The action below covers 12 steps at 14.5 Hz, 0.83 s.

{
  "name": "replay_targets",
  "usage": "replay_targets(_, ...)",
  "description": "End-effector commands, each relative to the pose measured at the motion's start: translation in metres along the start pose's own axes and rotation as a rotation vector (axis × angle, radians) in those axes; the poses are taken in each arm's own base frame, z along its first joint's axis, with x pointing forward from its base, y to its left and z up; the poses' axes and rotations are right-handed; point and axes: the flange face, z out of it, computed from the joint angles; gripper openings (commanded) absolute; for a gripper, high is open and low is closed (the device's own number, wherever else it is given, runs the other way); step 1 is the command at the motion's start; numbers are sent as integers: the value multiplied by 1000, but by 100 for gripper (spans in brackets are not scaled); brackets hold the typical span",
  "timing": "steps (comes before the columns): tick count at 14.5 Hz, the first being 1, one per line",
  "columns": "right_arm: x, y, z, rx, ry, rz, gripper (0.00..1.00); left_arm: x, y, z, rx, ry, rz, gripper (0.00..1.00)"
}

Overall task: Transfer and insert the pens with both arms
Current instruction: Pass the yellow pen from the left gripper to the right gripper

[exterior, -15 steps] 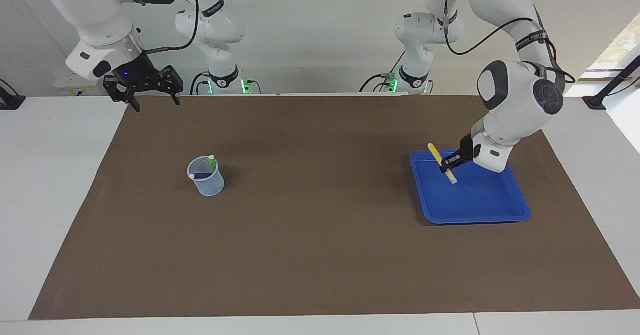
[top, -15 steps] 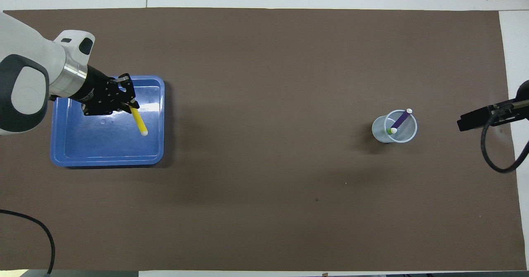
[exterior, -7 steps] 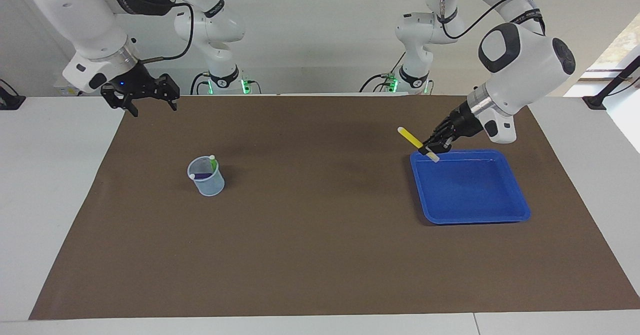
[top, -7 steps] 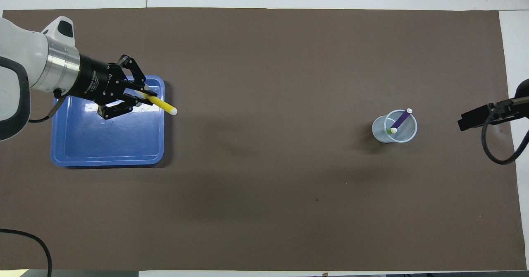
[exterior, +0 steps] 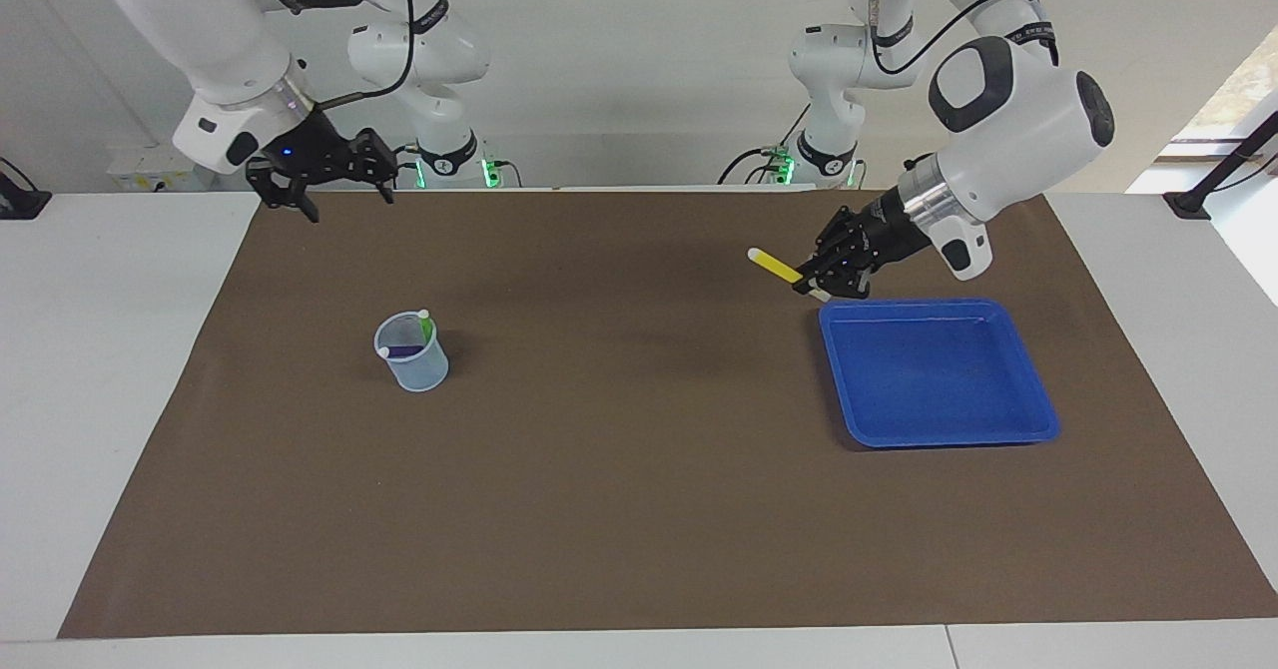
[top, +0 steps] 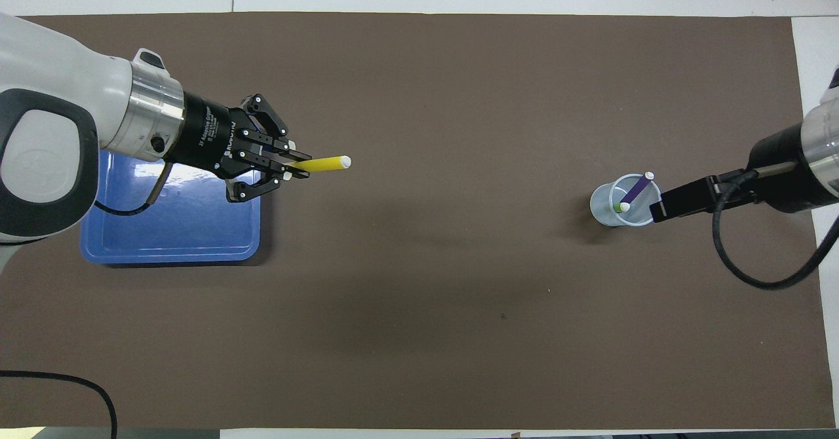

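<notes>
The left pincer [exterior: 814,285] is clamped on the yellow pen [exterior: 777,266], pinching it near its pale whitish end, so most of the yellow barrel juts out toward the middle of the desk [exterior: 639,509]. In the facing view the pen hangs in the air, nearly level, over the brown mat [exterior: 639,549] just off the corner of the blue tray [exterior: 1038,419] that lies nearest the robots and the desk's middle. The tray itself holds nothing.

The green pen [exterior: 427,328] and the purple pen [exterior: 404,351] already stand in the pale cup [exterior: 414,369], which sits on the mat toward the right arm's end of the desk.

The right pincer [exterior: 329,205] is spread wide and holds nothing; it hangs over the mat near the pale cup.

The yellow pen looks light, stiff and smooth-walled (likely slick plastic), so a grip close to one end may let it swivel or slip. For a hand-over, the free barrel offers the second pincer plenty of room; taking it around mid-barrel, clear of the left pincer's fingers, should keep it from tipping. It is hardly fragile, so a firm squeeze seems safe. The cup looks light too and could topple if a pen is pushed in at a slant.
</notes>
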Motion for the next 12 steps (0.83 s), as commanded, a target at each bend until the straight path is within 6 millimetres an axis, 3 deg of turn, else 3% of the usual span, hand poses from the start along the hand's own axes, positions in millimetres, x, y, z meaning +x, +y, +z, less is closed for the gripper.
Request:
replay_targets(1,-8,-34,10,172,3,132,100,-19,-26,19,17,-94,-85,0)
replay_targets(2,-5,-45,8,215,19,188,100,-22,-31,30,7,-118,-107,0)
replay_targets(5,5,-111,28,307,107,291,100,-32,-55,62,-27,-211,-161,0)
replay_targets(6,1,-139,41,317,135,299,100,-42,-62,72,-34,-226,-158,0)
replay_targets(8,-11,-175,68,333,168,327,100,-51,-72,87,-41,-256,-174,0)
replay_targets(10,-22,-193,84,337,169,333,98,-54,-78,96,-45,-262,-188,0)
replay_targets(12,-20,-193,87,335,173,331,93,-55,-79,95,-51,-276,-198,0)
